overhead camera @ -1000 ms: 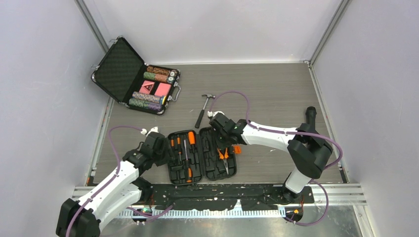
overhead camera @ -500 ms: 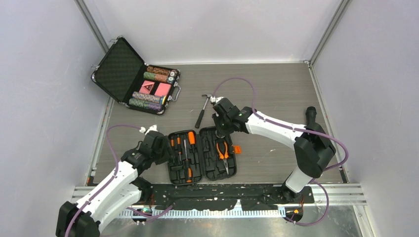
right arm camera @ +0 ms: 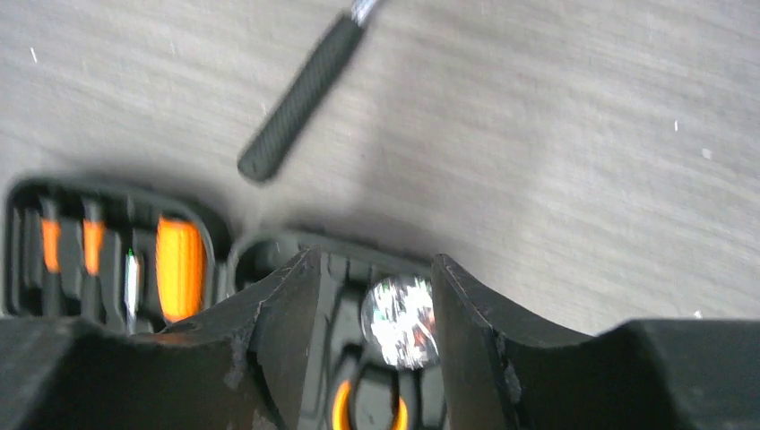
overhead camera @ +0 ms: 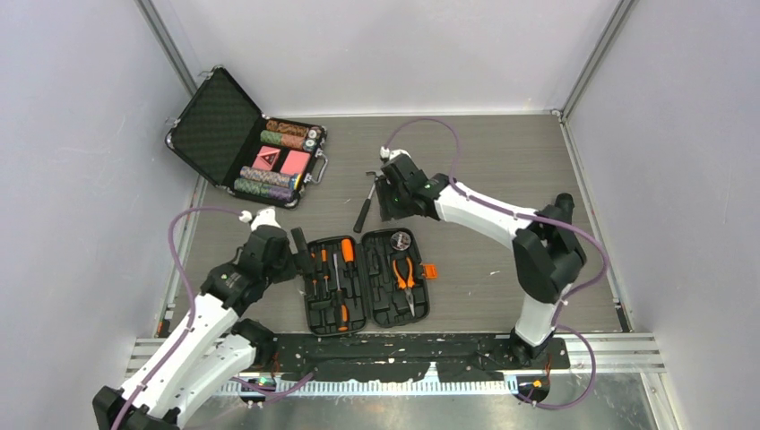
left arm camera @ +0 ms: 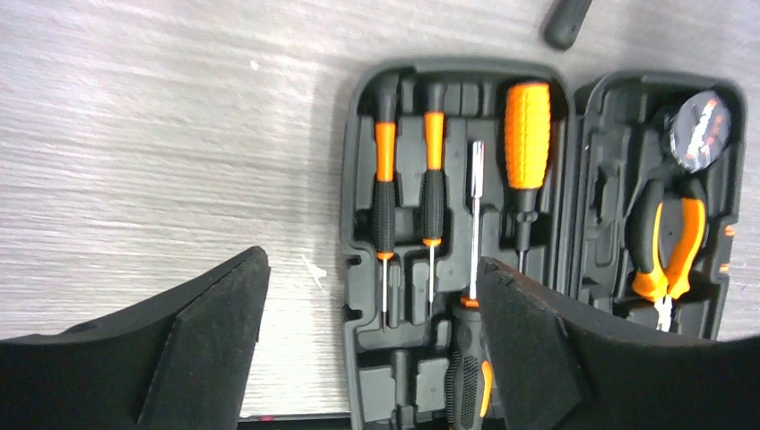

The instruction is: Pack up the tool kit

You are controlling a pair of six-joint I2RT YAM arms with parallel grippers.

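Observation:
The tool kit lies open and flat on the table in front of the arms, orange latch at its right edge. Orange-and-black screwdrivers fill the left half; pliers and a round shiny disc sit in the right half. My left gripper is open and empty at the kit's left edge; in the left wrist view it straddles that edge. My right gripper is open and empty just behind the kit; in its wrist view the disc shows between the fingers, below them.
A hammer lies on the table behind the kit, just left of my right gripper; its black handle shows in the right wrist view. An open metal-edged briefcase with poker chips and red cards stands at the back left.
My right gripper has moved from over the kit's right half toward the back, leaving the shiny disc in the top slot. My left gripper has shifted slightly back at the kit's left edge.

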